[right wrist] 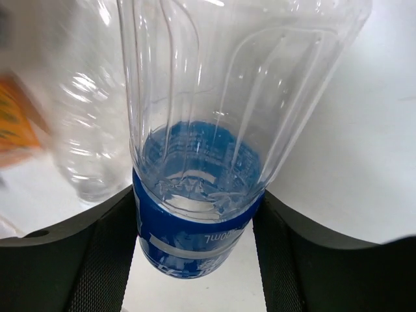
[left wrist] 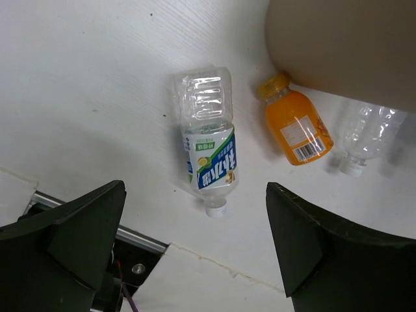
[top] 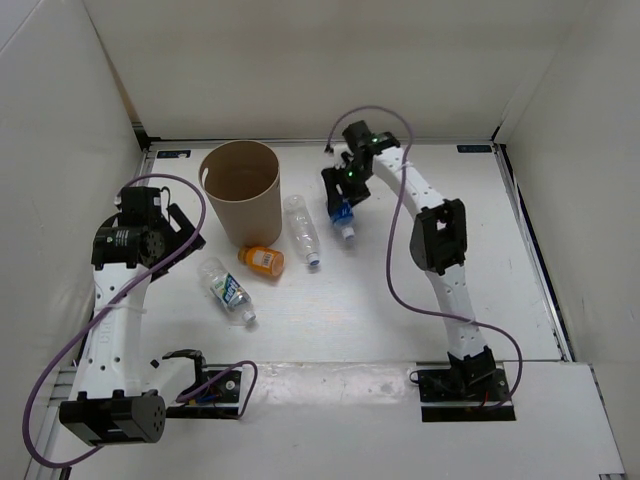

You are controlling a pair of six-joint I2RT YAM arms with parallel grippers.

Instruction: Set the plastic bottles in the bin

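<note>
Overhead first: the bin (top: pixel 240 205) stands upright in the upper left of the frame, and nothing shows inside its rim. All four plastic bottles are outside it. The orange bottle (top: pixel 262 260) lies just below the bin, the plain clear bottle (top: pixel 302 230) is just to its right, and the blue-green-labelled bottle (top: pixel 228 290) is lower down on the table (top: pixel 400 330). The blue-labelled bottle (top: pixel 343 215) sits under the right gripper (top: pixel 340 195), right of the bin. The left gripper (top: pixel 185 230) hangs left of the bin, holding nothing. From the left wrist, its fingers (left wrist: pixel 84 221) are spread wide apart in the lower corners. The blue-green-labelled bottle (left wrist: pixel 208 156) lies on its side between and beyond them, untouched. The orange bottle (left wrist: pixel 296 127) rests against the bin's wall (left wrist: pixel 344 45) at upper right. From the right wrist, both fingers (right wrist: pixel 78 260) press the blue label, grasping the blue-labelled bottle (right wrist: pixel 201 130) at mid-frame. Whether it has left the table I cannot tell. By my reading the task has barely begun. The first bottle is gripped but not binned, and the other three wait.
</note>
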